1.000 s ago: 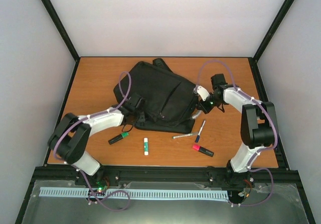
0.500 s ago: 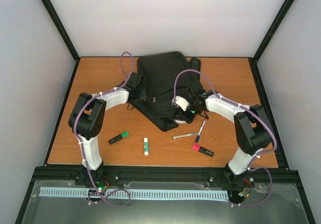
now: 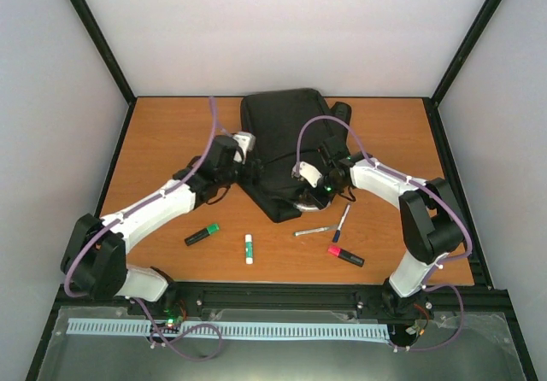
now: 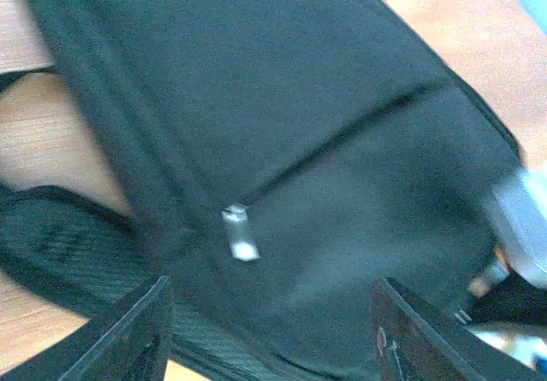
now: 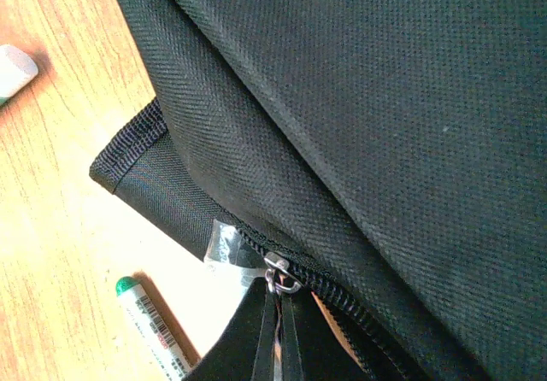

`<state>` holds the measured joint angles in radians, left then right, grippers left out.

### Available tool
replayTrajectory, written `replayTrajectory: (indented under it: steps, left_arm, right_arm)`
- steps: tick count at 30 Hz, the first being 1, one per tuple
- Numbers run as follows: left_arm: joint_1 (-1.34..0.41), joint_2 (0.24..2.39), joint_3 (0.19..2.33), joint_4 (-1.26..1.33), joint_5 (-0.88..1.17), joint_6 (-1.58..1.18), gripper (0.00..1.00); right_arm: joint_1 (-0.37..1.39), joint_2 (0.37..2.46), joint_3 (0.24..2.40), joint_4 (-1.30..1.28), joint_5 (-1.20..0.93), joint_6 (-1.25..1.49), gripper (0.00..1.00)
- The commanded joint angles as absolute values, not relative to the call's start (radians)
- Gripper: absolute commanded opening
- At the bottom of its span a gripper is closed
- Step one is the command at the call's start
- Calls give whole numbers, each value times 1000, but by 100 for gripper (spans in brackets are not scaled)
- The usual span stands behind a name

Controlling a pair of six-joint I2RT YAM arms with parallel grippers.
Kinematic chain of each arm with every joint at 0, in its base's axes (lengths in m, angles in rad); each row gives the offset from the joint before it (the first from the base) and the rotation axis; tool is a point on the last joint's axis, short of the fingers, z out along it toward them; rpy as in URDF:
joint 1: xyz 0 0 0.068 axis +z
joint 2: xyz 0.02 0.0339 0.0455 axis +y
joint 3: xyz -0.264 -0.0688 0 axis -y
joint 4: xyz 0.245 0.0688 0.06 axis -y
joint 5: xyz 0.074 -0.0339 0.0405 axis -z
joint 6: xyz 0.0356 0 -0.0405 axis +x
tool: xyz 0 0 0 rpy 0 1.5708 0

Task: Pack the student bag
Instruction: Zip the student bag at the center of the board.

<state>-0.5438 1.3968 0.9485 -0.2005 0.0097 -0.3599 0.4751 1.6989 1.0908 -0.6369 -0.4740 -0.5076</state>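
Note:
The black student bag (image 3: 283, 137) lies at the middle back of the table, its near corner pointing toward me. My left gripper (image 3: 253, 161) is open at the bag's left edge. In the left wrist view its fingers (image 4: 128, 338) stand wide apart over the black fabric (image 4: 282, 99), with a small metal zip pull (image 4: 239, 232) between and beyond them, blurred. My right gripper (image 3: 304, 191) is at the bag's near right corner. In the right wrist view it (image 5: 282, 330) is shut on the zip pull (image 5: 279, 280) of the bag's zip seam (image 5: 359, 330).
On the table in front of the bag lie a green highlighter (image 3: 202, 234), a glue stick (image 3: 249, 248), a silver pen (image 3: 314, 230), a blue pen (image 3: 341, 223) and a pink highlighter (image 3: 345, 255). A green-capped white stick with a barcode (image 5: 149, 325) lies beside the right gripper.
The bag was turned and pushed toward the back a second ago and its far end has since shifted slightly to the right. My left arm has swung back toward the near left. My right gripper has held its place.

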Motion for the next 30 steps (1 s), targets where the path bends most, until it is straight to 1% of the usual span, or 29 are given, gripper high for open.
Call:
replayTrajectory:
  steps: [1,4,7,10,17,19,22,25,27,30]
  left_arm:
    - [-649,1383,910,-190,94,-179,64]
    - [-695,1373,885,-157,110,-103,63]
    - [-704,1391,871,-128,141,-39,62]
    - [-703,1434,888,-156,103,10,63]
    - [-707,1471,900,-121,167,29,63]
    - [-709,1492,908,-110,158,29,62]
    - [-708,1530,917,-92,132,51,56]
    - [-708,1568,945,-84,166,64,52]
    - [-710,1593,962,-82,175,69,44]
    - [-710,1610,981,-92,171,74,28]
  right_arm:
    - [459,1687,1095,-621,-518,-495,3]
    - [453,1683,1095,-621,-525,-493,3]
    - [451,1689,1091,-626,-543,-489,3]
    - [448,1695,1091,-629,-553,-487,3]
    - [446,1705,1094,-628,-573,-482,3]
    - [445,1707,1098,-628,-576,-479,3]
    - [445,1709,1102,-637,-593,-481,3]
    - [445,1707,1097,-636,-601,-478,3]
    - [445,1713,1100,-639,-600,-477,3]
    - [445,1716,1103,-641,-593,-477,3]
